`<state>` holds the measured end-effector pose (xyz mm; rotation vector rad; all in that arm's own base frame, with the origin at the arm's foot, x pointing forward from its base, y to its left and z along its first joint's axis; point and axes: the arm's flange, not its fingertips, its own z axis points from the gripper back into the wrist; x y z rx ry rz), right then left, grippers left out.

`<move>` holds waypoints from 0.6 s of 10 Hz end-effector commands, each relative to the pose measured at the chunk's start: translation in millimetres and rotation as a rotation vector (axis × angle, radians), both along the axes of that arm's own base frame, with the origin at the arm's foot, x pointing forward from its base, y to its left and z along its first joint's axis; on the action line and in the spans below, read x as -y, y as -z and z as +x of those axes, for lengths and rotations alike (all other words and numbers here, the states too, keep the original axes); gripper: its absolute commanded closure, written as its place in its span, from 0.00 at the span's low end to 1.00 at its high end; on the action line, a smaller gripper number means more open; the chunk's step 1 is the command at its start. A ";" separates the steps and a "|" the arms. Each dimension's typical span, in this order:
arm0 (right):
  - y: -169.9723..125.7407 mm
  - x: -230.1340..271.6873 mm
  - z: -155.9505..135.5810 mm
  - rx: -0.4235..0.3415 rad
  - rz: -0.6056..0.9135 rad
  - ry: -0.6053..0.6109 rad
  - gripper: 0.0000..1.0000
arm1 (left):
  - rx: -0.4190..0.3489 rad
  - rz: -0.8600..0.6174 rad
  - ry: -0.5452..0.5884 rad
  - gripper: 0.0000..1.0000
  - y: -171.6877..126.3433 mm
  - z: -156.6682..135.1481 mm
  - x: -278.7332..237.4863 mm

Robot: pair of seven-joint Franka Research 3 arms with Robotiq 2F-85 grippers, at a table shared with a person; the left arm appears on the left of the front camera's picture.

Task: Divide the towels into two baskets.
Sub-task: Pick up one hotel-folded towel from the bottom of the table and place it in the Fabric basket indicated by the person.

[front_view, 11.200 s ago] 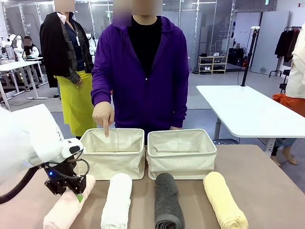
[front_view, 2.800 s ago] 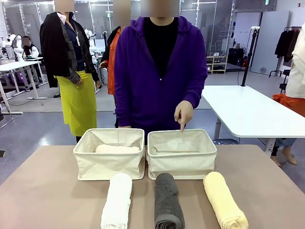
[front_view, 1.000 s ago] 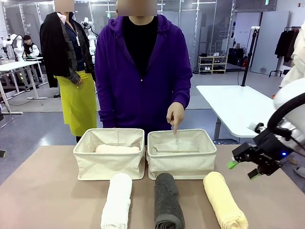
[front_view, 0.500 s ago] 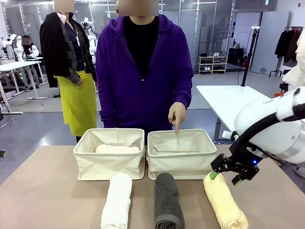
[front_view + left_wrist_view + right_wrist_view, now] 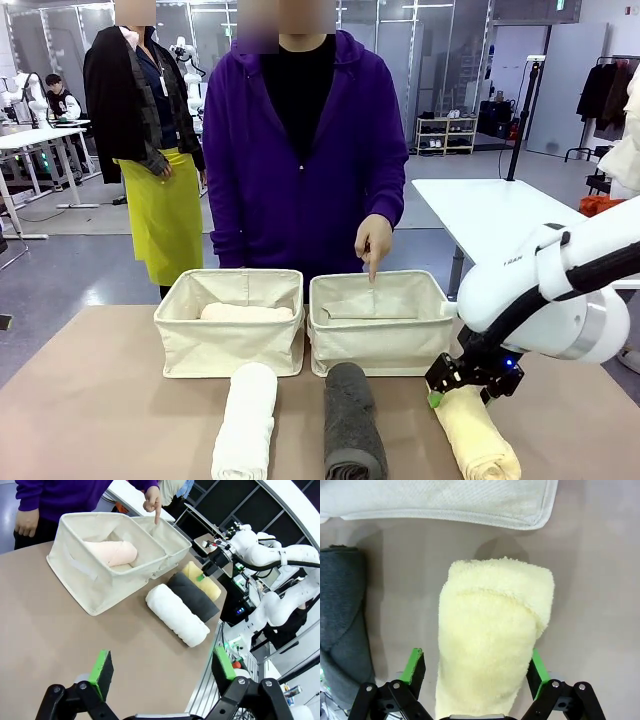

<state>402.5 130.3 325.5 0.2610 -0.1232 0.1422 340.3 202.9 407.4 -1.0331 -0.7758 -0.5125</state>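
with fingers [image 5: 415, 666] spread either side of the pale yellow towel [image 5: 492, 630] on the tabletop [image 5: 100, 400], the right gripper [image 5: 462, 385] looks poised to grasp; next it should clench, lift, and carry the roll into the right basket [image 5: 380, 345] where the person's hand [image 5: 373, 238] points.

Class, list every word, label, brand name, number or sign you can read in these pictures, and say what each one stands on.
No text here can be read with certainty.
Small dark lettering on the right arm, on its white casing: too small to read.
Left basket: plain cream fabric, no print visible.
Right basket: plain cream fabric, no print visible.
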 end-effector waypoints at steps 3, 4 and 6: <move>32.1 8.7 -91.7 0.018 -0.064 -0.009 0.28 | 0.004 -0.003 -0.004 0.00 -1.4 -1.8 -1.1; 31.5 9.4 -92.3 0.017 -0.064 -0.013 0.38 | 0.004 -0.003 -0.004 0.00 -1.4 -1.8 -1.1; 31.2 10.7 -92.4 0.013 -0.058 -0.017 0.58 | 0.004 -0.003 -0.004 0.00 -1.4 -1.8 -1.1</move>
